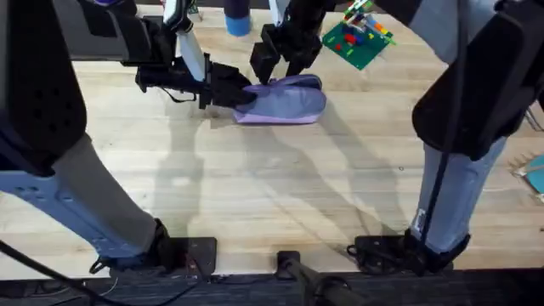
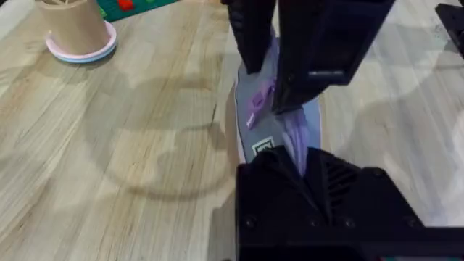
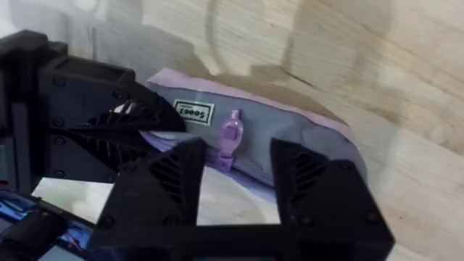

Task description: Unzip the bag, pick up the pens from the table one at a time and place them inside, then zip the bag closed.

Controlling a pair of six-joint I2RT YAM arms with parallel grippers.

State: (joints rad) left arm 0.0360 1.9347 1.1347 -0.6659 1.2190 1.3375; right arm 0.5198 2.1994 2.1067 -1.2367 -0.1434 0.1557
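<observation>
Right wrist view: the right gripper (image 3: 235, 163) has its jaws about half open, with the lilac zipper pull (image 3: 229, 138) of the lavender pencil pouch (image 3: 304, 141) between them. Just beside the pull, a small white label (image 3: 194, 112) carries dark lettering too small to read. The left gripper (image 1: 242, 96) has its jaws clamped on the pouch's left end. The pouch lies on the pale plank worktop (image 1: 272, 195) toward its far edge, near a green brick baseplate (image 1: 355, 41).
</observation>
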